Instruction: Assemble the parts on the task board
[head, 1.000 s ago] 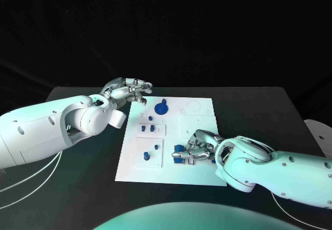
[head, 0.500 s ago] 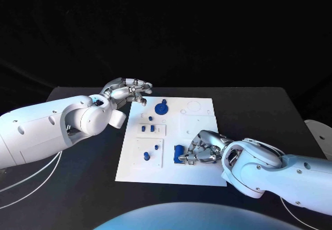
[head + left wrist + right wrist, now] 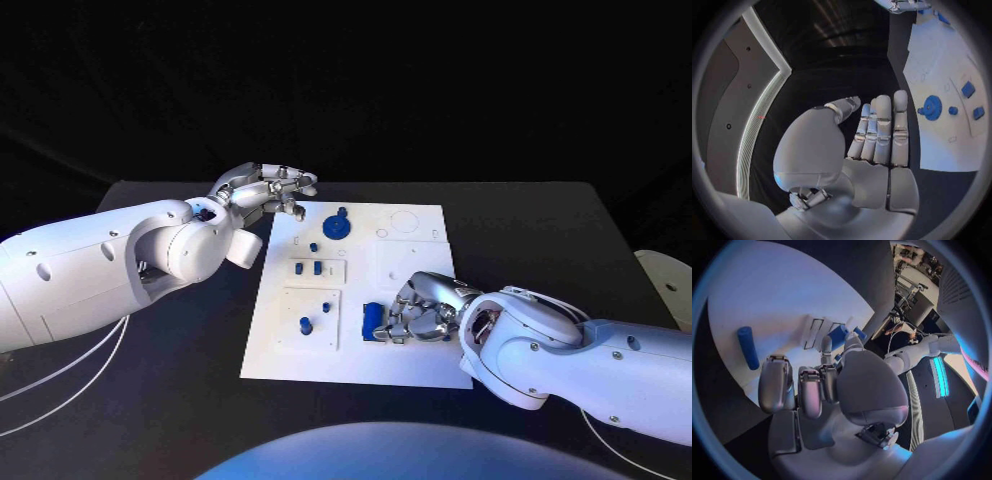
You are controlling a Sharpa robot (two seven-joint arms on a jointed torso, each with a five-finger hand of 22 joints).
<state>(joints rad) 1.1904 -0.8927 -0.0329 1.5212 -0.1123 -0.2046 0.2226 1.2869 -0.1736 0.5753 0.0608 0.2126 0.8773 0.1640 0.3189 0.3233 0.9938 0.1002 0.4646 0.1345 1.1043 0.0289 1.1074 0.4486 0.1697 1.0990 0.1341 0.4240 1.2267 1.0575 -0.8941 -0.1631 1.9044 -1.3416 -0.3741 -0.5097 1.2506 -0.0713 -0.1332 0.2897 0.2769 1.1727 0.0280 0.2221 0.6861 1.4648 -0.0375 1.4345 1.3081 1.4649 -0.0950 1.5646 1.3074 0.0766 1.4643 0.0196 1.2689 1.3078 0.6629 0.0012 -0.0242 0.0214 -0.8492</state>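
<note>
Right hand [image 3: 418, 312] has a long blue part beside its fingers [image 3: 392, 326]

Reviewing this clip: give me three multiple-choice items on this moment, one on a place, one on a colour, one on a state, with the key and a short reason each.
1. Where is the right hand?
A. Off the table at the far right corner
B. Low over the near right part of the task board
C. Beside the left hand

2. What colour is the round gear-like part at the far end of the board?
A. Blue
B. Red
C. Yellow

3. What is the state of the left hand?
A. Gripping a blue part
B. Pressing flat on the board
C. Holding nothing, raised by the board's far left corner

Key: 1 B, the head view shows it on the board next to a long blue part. 2 A, it looks blue in the head and left wrist views. 3 C, the left wrist view shows straight fingers with nothing between them.
</note>
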